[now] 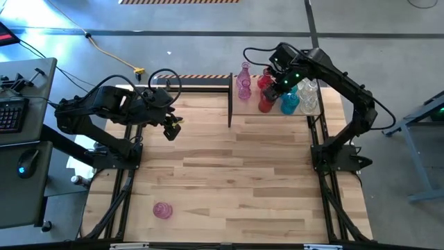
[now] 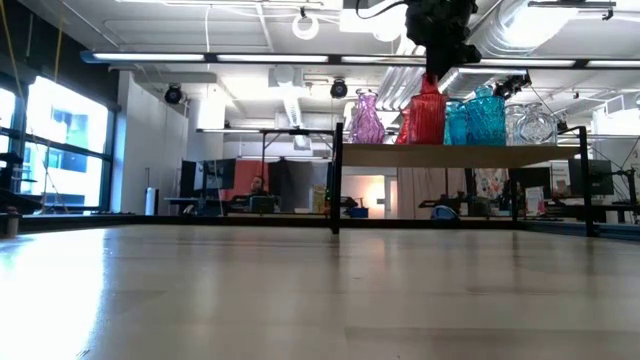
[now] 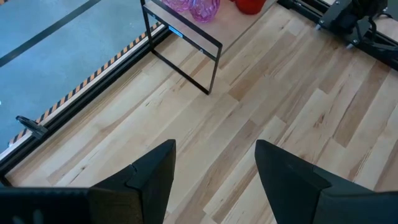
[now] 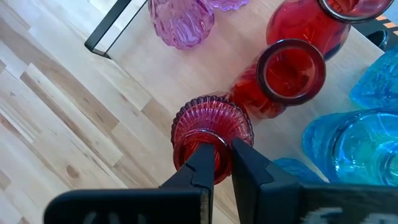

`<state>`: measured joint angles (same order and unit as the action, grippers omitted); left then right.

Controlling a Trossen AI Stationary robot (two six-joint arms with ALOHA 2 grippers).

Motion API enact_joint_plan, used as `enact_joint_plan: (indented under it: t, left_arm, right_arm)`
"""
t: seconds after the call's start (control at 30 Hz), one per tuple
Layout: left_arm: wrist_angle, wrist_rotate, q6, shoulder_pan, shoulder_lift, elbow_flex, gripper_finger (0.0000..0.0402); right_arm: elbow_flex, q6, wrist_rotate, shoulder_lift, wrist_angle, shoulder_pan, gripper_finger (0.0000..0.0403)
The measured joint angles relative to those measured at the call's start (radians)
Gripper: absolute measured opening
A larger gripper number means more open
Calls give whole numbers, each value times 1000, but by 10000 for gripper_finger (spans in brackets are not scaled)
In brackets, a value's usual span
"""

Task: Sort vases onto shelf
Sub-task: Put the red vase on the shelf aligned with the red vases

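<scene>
Right tool [image 4: 222,163] pinches a ribbed red vase's [image 4: 211,127] neck; left tool [image 3: 214,180] spread.

- Pink vases: three in sight, two on the shelf [image 1: 311,113] at its left end [image 1: 243,82], one alone on the near left of the table [image 1: 162,210].
- Red vases: three, beside the pink ones [image 4: 292,71].
- Turquoise-blue vases: at least two [image 1: 289,101].
- Clear vases: at the shelf's right end [image 1: 310,97]; their number is unclear.
- Shelves: one.
</scene>
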<state>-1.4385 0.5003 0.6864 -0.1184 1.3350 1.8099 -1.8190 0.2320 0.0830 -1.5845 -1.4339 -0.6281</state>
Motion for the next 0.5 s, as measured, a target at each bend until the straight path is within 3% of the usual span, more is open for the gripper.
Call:
enact_joint_plan:
  t: [0.5]
  left_arm:
    - [0, 0, -2, 0, 0, 0, 211]
  right_arm:
    - [2, 14, -8, -1, 23, 0, 17]
